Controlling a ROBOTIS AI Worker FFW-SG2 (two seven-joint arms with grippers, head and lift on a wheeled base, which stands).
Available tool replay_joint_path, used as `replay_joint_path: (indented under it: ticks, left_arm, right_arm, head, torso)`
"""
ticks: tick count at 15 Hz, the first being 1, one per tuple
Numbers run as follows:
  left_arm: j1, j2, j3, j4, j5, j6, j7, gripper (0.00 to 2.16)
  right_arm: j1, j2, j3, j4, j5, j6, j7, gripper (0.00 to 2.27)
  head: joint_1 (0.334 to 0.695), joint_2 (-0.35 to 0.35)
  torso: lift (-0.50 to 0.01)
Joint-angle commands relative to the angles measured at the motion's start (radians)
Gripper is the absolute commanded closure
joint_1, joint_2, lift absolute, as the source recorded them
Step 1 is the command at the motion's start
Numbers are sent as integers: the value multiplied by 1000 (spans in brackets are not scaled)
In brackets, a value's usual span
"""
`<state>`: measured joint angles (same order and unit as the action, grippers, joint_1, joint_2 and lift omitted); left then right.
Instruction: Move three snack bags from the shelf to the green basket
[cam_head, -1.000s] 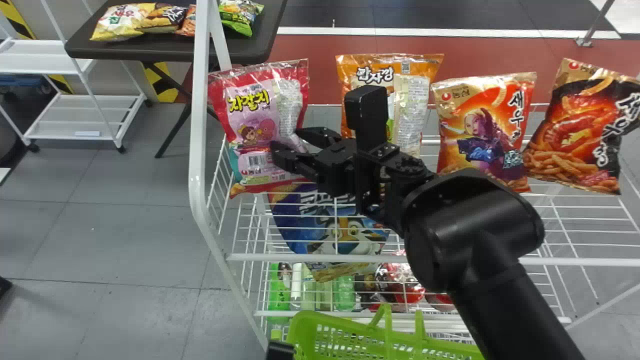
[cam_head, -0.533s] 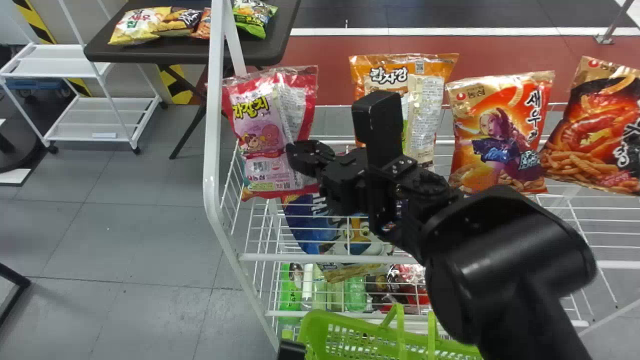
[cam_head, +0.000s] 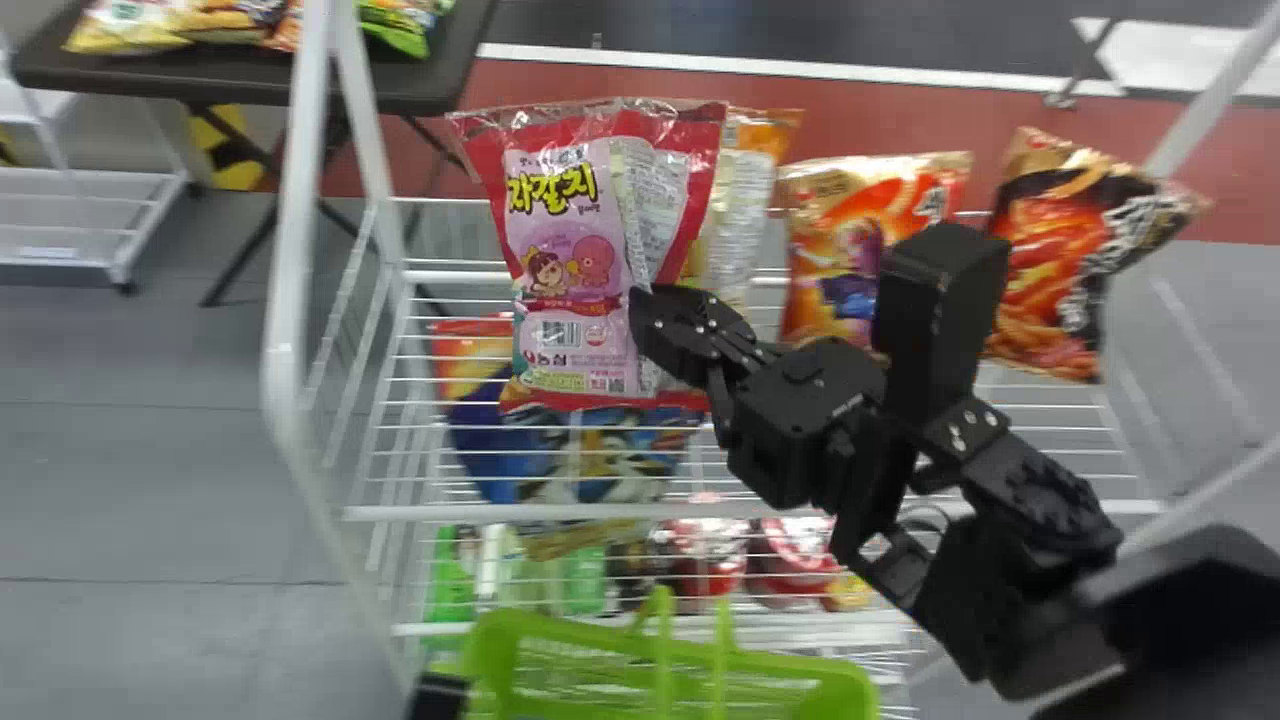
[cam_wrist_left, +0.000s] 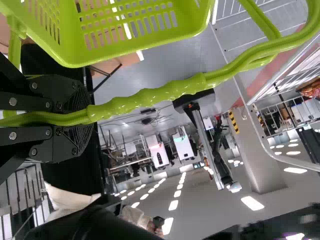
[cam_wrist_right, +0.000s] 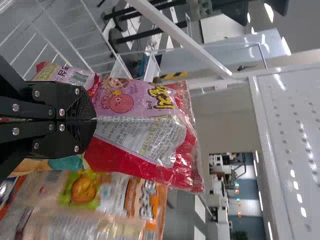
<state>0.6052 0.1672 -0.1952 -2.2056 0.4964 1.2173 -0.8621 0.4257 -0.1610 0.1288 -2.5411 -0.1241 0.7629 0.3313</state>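
Sitting at ten o'clock in the scene, a dark counter (cam_head: 250, 88) carries several packets (cam_head: 125, 28). At seven o'clock, low down, the left tool (cam_head: 437, 695) is clamped around the green basket's (cam_head: 520, 650) handle (cam_wrist_left: 172, 91), and the basket itself sits at six. Also toward seven, but higher, a blue bag (cam_head: 480, 440) shows through the wires of the white shelf (cam_head: 400, 514). At eleven, just off the middle, there's the pink-and-red snack bag (cam_head: 560, 215), upright over the shelf. The right tool (cam_head: 650, 312), its arm coming from four o'clock, has that bag's back seam pinched between its closed fingers. Partly behind it, toward one, stands an orange bag (cam_head: 755, 190); a red-orange bag (cam_head: 835, 215) is at two, and a darker one (cam_head: 1045, 250) nearer three, slightly tilted.
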Motion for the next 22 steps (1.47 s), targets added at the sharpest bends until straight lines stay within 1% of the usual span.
replay_joint_path:
  ticks: [1,2,3,5,6,7,8,9,10,12,13,14,16,17,19,22]
  left_arm:
    - [-2,-9,10,6,-1,0,-2,1760]
    - [-1,-14,16,7,-1,-3,-2,1760]
    - [1,-23,22,11,-1,-9,-2,1760]
    - [-2,-37,23,11,-10,-9,2,1760]
    - [-7,-40,25,9,-12,-9,5,1760]
    - [-12,-44,33,7,-12,-9,8,1760]
    - [-13,-52,46,3,-10,-9,6,1760]
    - [-13,-60,56,0,-10,-9,6,1760]
    - [-16,-63,63,0,-10,-9,9,1760]
    - [-18,-67,71,0,-10,-15,9,1760]
    - [-18,-67,71,0,-10,-15,9,1760]
    - [-18,-67,69,0,-10,-15,9,1760]
    - [-18,-66,60,-11,-10,-15,8,1760]
    - [-16,-64,57,-17,-10,-15,8,1760]
    - [-12,-61,54,-23,-10,-15,9,1760]
    - [-2,-60,51,-40,-12,-15,11,1760]
  right_arm:
    - [130,-35,-186,-110,-131,25,8,2132]
    - [179,-38,-253,-131,-169,25,31,2132]
    - [219,-40,-339,-148,-235,28,55,2132]
    - [300,-31,-479,-171,-310,22,124,2132]
    - [326,-19,-531,-180,-328,34,149,2132]
    - [341,1,-591,-197,-347,98,183,2132]
    - [344,47,-653,-214,-358,191,242,2128]
    - [341,80,-706,-222,-373,295,290,2128]
    - [335,87,-750,-228,-384,418,321,2128]
    - [320,87,-787,-235,-365,626,373,2128]
    - [318,87,-782,-232,-356,691,381,2128]
    - [318,86,-753,-219,-327,740,382,2128]
    - [320,83,-664,-160,-246,752,382,2128]
    - [320,74,-630,-117,-232,737,382,2128]
    - [309,67,-554,-36,-232,721,382,2128]
    - [306,69,-471,-16,-233,715,370,2128]
  head:
    - [695,-239]
    - [695,-290]
    - [695,-350]
    - [695,-350]
    - [695,-350]
    - [695,-350]
    - [695,-350]
    - [695,-350]
    - [695,-350]
    - [695,-350]
    - [695,-350]
    - [695,-350]
    - [695,-350]
    - [695,-350]
    - [695,-350]
    - [695,-350]
  torso:
    - [-48]
    - [-48]
    - [-48]
    - [-48]
    - [-48]
    - [-48]
    - [-48]
    - [-48]
    - [-48]
    - [-48]
    - [-48]
    - [-48]
    - [-48]
    - [-48]
    - [-48]
    - [-48]
